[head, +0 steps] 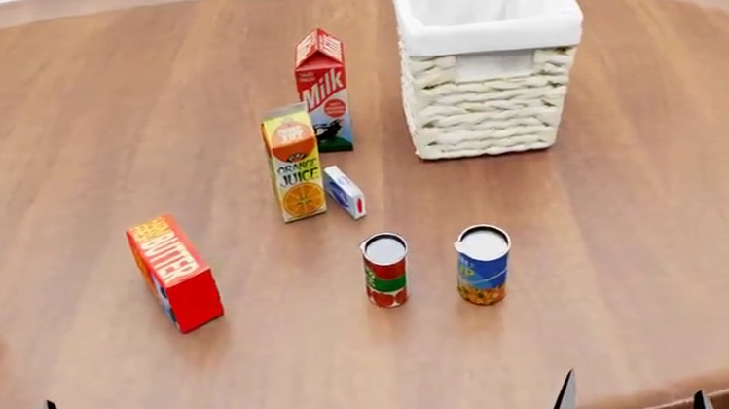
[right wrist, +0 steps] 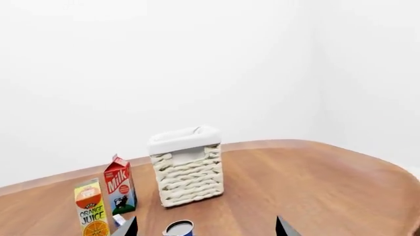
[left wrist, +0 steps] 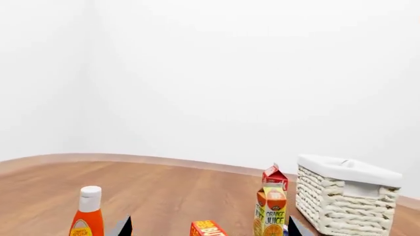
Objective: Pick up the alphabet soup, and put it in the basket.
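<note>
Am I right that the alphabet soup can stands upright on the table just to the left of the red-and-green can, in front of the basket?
Not quite: in the head view the alphabet soup stands upright to the right of the red-and-green can, not its left. It is indeed in front of the basket.

Smooth, satin-finished wood-grain tabletop; rough woven wicker basket with matt white cloth liner; alphabet soup can with glossy printed label and pale metallic lid; printed paperboard milk carton and orange juice carton.
</note>
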Available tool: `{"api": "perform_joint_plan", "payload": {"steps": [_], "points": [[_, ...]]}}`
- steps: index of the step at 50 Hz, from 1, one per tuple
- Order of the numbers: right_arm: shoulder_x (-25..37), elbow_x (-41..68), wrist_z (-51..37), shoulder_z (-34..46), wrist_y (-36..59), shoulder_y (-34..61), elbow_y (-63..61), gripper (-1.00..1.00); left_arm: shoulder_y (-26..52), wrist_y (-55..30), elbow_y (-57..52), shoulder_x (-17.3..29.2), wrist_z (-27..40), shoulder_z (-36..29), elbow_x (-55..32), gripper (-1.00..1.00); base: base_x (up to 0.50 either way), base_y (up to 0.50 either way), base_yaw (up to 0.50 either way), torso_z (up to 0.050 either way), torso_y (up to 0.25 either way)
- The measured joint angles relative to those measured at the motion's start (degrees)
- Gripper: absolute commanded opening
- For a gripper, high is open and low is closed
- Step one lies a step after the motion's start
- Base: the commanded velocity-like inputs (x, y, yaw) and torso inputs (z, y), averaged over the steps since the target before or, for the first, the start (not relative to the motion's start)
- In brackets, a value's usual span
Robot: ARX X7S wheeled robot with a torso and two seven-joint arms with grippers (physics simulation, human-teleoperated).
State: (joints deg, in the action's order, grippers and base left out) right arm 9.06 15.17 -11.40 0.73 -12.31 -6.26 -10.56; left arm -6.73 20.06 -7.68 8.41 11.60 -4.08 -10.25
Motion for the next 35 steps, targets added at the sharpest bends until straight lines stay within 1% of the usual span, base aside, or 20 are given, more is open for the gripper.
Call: {"api": "perform_joint_plan", "payload": {"steps": [35], "points": [[1.21, 0.67, -1.61, 1.32, 0.44, 0.3, 0.25, 1.0, -0.17, 0.5, -0.23, 1.28, 1.5, -1.31, -1.05, 1.0, -0.02, -0.23, 0.0, 0.0, 0.0]]}}
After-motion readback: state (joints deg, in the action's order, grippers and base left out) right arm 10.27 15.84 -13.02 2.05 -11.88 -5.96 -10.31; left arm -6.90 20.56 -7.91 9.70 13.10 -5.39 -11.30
